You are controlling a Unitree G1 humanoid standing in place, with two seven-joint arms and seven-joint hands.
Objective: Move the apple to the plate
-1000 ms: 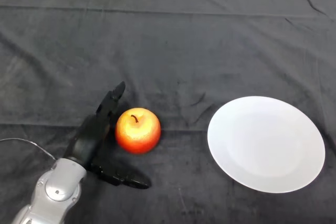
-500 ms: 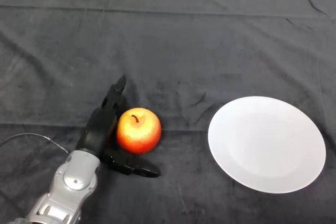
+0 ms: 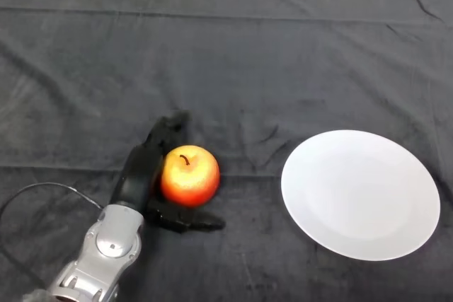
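Observation:
A red and yellow apple (image 3: 190,176) with a short stem rests on the dark cloth, left of centre. My left hand (image 3: 139,175) lies against its left side. The fingers (image 3: 168,129) bend round the apple's far side and the thumb (image 3: 195,223) reaches along its near side, so the hand is curled round the fruit. A white round plate (image 3: 361,194) with nothing on it sits on the cloth to the right, a short gap from the apple. The silver-grey forearm (image 3: 102,252) comes in from the lower left.
The dark cloth (image 3: 233,61) covers the whole table, with a few creases between the apple and the plate and at the far right corner.
The hand has slid forward and right up against the apple. Its fingers, straight before, now bend over the apple's far side, and the thumb has come in under it. The apple has shifted slightly right.

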